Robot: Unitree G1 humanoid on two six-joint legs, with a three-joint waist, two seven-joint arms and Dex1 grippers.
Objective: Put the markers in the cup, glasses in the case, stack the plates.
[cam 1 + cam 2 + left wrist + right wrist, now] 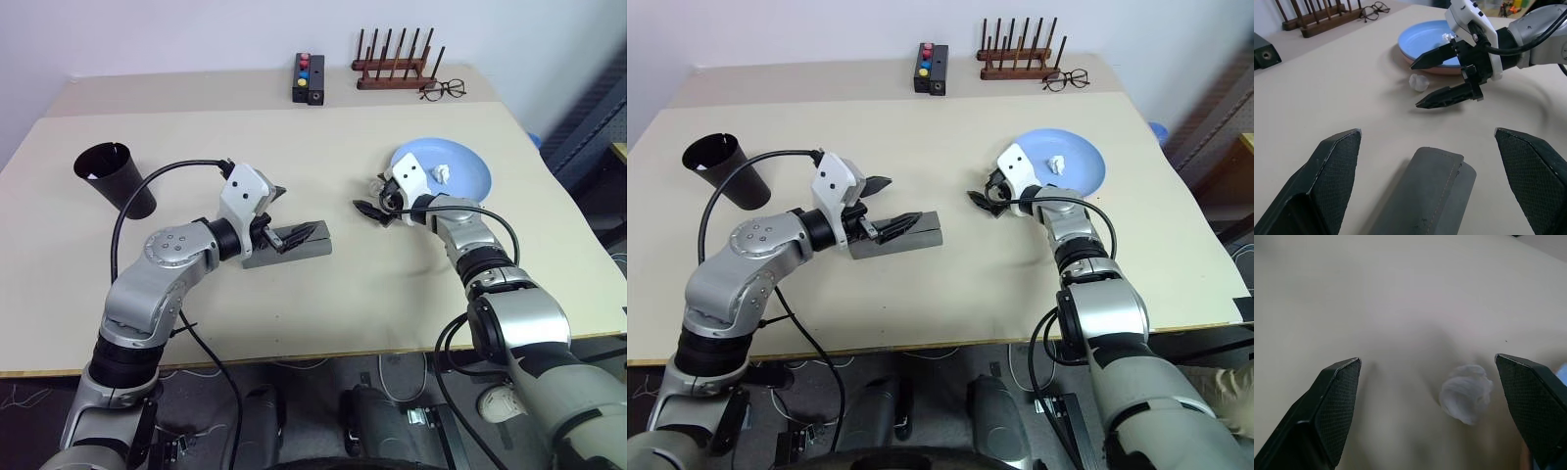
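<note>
Left tool [277,208], jaws spread wide and empty, hangs directly over the grey case [294,245], which lies closed on the counter [294,137]. We see the case's long axis run outward from this tool toward the right tool [1437,78], so we judge the left arm much the nearer. The right tool, likewise open and empty, hovers beside a white crumpled wad [1465,392], next to the stacked plates [470,176]. The cup [113,176] stands at far left.
</note>
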